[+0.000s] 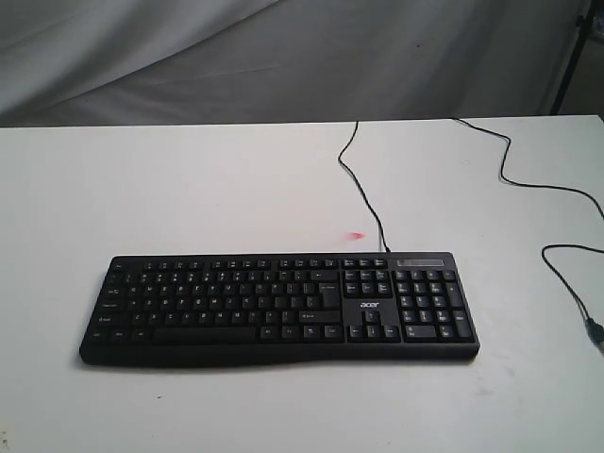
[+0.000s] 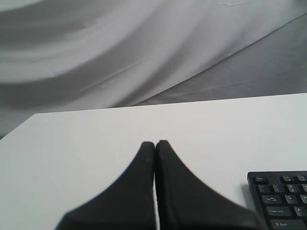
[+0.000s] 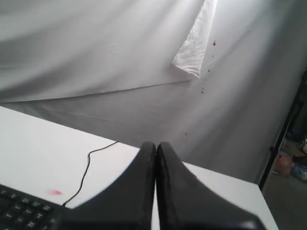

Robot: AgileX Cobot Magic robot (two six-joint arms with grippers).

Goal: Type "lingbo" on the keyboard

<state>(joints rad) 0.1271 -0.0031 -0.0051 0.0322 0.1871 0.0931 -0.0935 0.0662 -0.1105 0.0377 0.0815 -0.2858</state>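
Observation:
The wide black keyboard (image 1: 279, 307) with a number pad and a small white logo lies flat near the front of the white table (image 1: 189, 189). Its thin black cable (image 1: 363, 193) runs off toward the back. Neither arm shows in the exterior view. In the left wrist view my left gripper (image 2: 155, 143) is shut, empty, above bare table, with a corner of the keyboard (image 2: 283, 196) off to one side. My right gripper (image 3: 156, 145) is likewise shut on nothing, and an end of the keyboard (image 3: 21, 211) and the cable (image 3: 86, 167) show beside it.
A small pink mark (image 1: 356, 235) sits on the table just behind the keyboard. A second black cable (image 1: 557, 250) loops along the table's right side to a connector (image 1: 595, 332). Grey-white cloth (image 1: 236, 57) hangs behind the table.

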